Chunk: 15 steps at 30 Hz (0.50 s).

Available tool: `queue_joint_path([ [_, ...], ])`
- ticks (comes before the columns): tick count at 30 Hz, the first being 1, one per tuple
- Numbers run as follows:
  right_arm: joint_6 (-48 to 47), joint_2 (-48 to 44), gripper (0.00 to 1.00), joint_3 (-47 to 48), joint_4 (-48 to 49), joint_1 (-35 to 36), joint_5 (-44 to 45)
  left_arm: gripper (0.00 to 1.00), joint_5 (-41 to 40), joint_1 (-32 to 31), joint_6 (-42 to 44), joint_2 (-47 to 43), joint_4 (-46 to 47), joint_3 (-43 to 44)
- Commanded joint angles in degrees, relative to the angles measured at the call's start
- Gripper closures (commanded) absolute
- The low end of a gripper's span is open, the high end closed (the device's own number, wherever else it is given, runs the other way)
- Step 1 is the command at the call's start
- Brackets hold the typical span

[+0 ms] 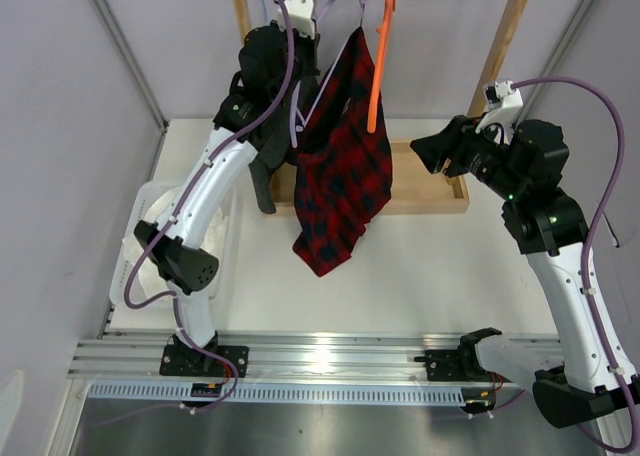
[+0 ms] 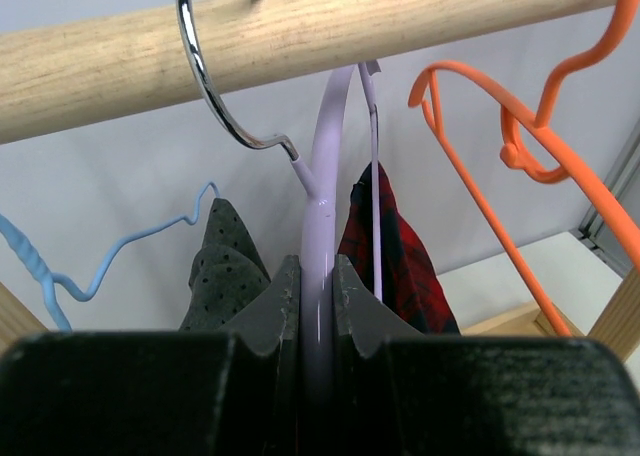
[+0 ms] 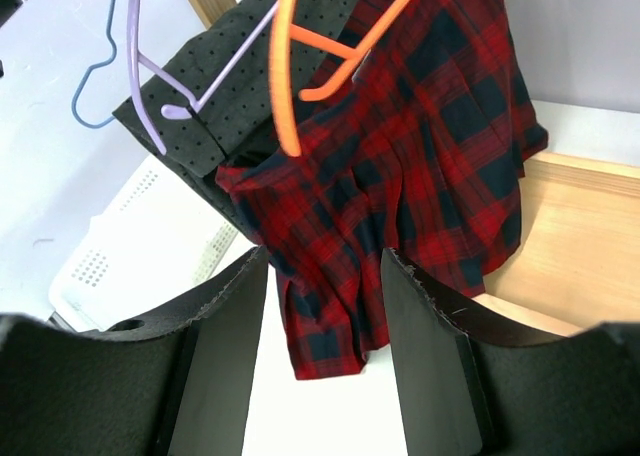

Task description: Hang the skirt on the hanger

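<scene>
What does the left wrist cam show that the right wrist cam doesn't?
Only left wrist: the wooden rail, the hanger's metal hook over it, and the left gripper shut on the lilac hanger.
Only right wrist: the skirt down to its lower hem, the white basket, the wooden base, and the open right gripper.
Both: the lilac hanger, skirt, orange hanger, light blue hanger and dark dotted garment.

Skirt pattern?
Red-and-black plaid skirt; clearest in the right wrist view.
</scene>
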Motion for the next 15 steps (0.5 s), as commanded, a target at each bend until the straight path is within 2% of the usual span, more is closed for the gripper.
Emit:
queue_joint_path([
  [1, -1.1, 0.2, 0.45, 0.4, 1.9, -0.7, -0.8, 1.00, -2.4, 0.7, -0.8, 0.0, 12.1, 4.9],
  [15, -0.7, 0.1, 0.45, -0.1, 1.5, -0.8, -1.2, 1.00, -4.1, 1.0, -0.7, 0.4, 12.2, 2.0],
])
